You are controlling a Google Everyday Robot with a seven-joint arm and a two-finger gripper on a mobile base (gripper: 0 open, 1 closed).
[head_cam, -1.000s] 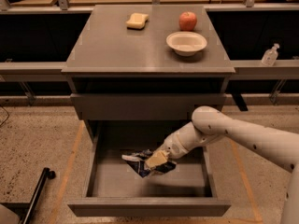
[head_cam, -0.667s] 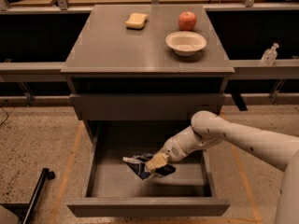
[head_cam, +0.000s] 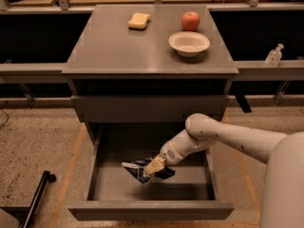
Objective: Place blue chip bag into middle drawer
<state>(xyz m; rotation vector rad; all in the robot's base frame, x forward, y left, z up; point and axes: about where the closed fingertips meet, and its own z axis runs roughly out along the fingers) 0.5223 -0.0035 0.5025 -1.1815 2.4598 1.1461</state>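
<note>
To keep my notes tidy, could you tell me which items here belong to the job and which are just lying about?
Job: blue chip bag; middle drawer; end effector, releasing the bag inside the drawer.
Lying about: yellow sponge; apple; white bowl; bottle.

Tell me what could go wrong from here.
1. The gripper is releasing the blue chip bag inside the middle drawer, seemingly just off its floor; the crinkly foil could cling on release and get dragged out.
2. The arm reaches down in front of the upper drawer; lifting straight up might strike its front.
</note>
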